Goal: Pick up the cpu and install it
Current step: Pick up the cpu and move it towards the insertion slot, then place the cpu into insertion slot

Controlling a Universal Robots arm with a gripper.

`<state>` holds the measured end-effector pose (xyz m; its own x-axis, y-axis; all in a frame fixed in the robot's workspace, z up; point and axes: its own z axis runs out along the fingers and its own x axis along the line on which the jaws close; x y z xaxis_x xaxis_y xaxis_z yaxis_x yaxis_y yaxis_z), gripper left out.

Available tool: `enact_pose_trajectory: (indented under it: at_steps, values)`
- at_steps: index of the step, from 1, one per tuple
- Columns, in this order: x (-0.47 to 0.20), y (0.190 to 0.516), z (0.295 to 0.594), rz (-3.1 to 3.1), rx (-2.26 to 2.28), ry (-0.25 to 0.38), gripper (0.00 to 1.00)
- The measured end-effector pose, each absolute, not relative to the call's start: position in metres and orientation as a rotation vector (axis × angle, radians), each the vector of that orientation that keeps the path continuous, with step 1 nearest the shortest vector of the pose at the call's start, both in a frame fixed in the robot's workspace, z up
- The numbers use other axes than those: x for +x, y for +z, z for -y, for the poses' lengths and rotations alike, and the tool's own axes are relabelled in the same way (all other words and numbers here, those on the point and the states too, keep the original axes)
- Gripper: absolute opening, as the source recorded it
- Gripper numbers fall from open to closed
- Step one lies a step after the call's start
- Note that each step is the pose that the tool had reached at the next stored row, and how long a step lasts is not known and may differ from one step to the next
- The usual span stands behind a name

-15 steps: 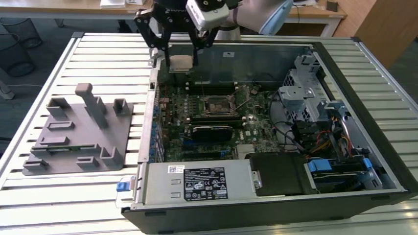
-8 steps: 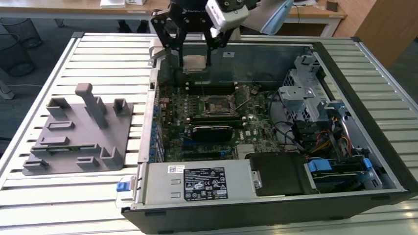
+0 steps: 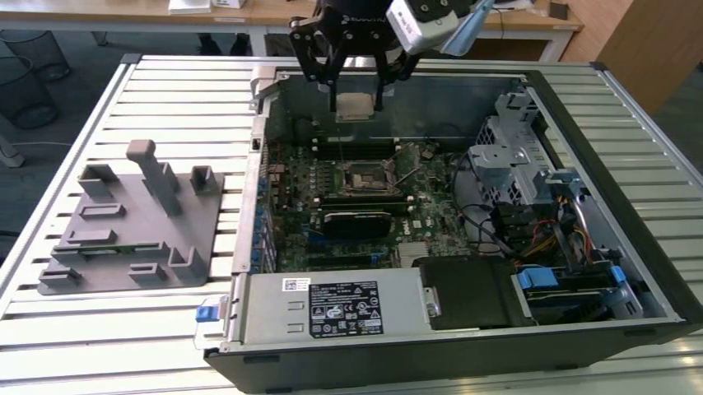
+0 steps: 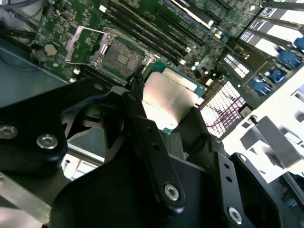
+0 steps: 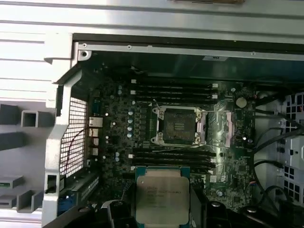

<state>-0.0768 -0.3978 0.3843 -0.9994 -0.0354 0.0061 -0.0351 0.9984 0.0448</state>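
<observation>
My gripper point(image 3: 357, 109) hangs over the far side of the open computer case, shut on the cpu point(image 3: 354, 107), a small silvery square chip held by its edges. Both wrist views show the cpu point(image 4: 170, 99) point(image 5: 162, 195) pinched between the black fingers point(image 4: 149, 137), metal top facing the camera. The motherboard socket point(image 3: 361, 180) point(image 5: 180, 126) point(image 4: 121, 58) lies open with its metal frame lifted, below and in front of the chip, which hangs well above the board.
The open computer case point(image 3: 571, 123) lies on a slatted metal table. A grey plastic holder tray point(image 3: 132, 222) sits at the exterior view's left. Inside the case are drive cages and cables point(image 3: 538, 197) at the right and a power supply point(image 3: 341, 309) in front.
</observation>
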Motion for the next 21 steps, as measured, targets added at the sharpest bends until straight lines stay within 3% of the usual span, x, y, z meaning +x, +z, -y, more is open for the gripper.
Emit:
enact_pose_trajectory:
  at_steps: [21]
  values:
    - [-0.062,0.383,0.398,3.135,-0.068,-0.055,0.54]
